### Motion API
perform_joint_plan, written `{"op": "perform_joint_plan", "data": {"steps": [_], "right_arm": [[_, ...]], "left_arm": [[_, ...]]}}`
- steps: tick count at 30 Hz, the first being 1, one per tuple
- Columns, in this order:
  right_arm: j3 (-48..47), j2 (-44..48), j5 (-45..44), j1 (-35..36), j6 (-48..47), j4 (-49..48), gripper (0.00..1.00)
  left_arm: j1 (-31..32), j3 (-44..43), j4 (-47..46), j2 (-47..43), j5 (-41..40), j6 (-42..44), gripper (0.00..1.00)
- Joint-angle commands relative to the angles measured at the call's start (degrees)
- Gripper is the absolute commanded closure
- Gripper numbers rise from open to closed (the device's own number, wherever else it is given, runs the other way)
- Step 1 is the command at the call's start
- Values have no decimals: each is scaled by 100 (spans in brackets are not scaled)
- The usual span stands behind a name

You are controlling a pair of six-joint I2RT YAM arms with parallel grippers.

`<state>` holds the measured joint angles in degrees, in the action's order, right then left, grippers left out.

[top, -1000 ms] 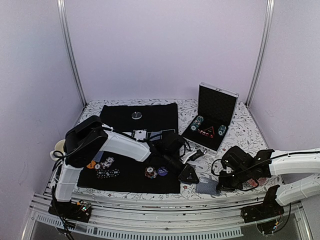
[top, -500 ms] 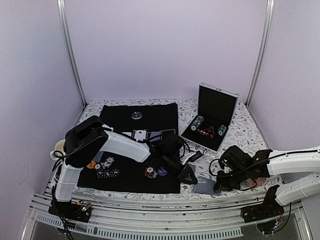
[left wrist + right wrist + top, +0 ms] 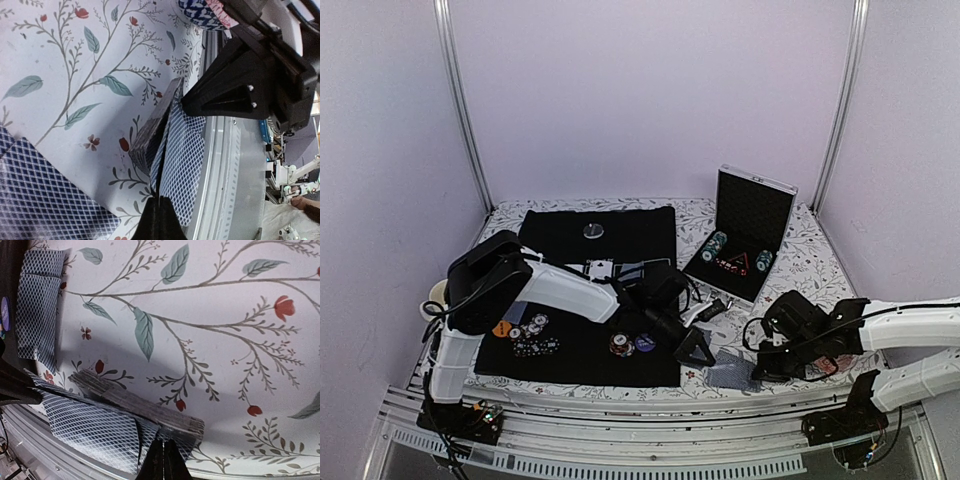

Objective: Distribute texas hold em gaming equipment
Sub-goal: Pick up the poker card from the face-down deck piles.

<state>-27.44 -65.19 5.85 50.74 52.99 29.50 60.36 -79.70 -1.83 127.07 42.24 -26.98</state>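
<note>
Blue-grey lattice-backed card deck (image 3: 135, 401) at the bench's (image 3: 225, 315) near-right edge is thin, slick and bendy. Left jaws look pinched shut on one fanned card (image 3: 182, 150), right jaws closed on the deck. Grip by the edges.

Cards, chips and button discs spread over table (image 3: 820, 270), mat and case.

A diamond-backed blue-grey deck (image 3: 732, 373) was laid flat at the table's 5 o'clock edge, with several cards slid askew from it and one raised card (image 3: 182, 155) tilted on edge. On the black mat (image 3: 560, 235), a silver disc (image 3: 593, 231) was placed at 12 o'clock, a white-faced card (image 3: 603, 268) near centre, an orange disc (image 3: 502, 328) and small chip stacks (image 3: 535, 325) at 8 o'clock, and a red-and-black stack (image 3: 621, 344) just beside a purple disc (image 3: 645, 343) at 5 o'clock. Teal chips (image 3: 717, 243) were stood in the open case (image 3: 755, 210).
</note>
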Motion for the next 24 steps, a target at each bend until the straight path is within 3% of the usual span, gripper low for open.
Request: {"op": "perform_joint_plan", "data": {"steps": [1, 10, 14, 18, 24], "right_arm": [[-419, 477, -356, -185, -175, 722, 90], [-653, 636, -214, -645, -780, 988, 68], [-584, 762, 199, -764, -1083, 405, 62], [-583, 777, 554, -968, -1722, -138, 45], [-681, 606, 554, -1197, -1771, -9, 44]], "left_arm": [[-27, -83, -6, -128, 149, 129, 100], [65, -440, -2, 161, 230, 123, 100], [67, -309, -171, 126, 319, 371, 100], [54, -320, -106, 165, 289, 534, 100], [17, -88, -490, -80, 390, 413, 100]]}}
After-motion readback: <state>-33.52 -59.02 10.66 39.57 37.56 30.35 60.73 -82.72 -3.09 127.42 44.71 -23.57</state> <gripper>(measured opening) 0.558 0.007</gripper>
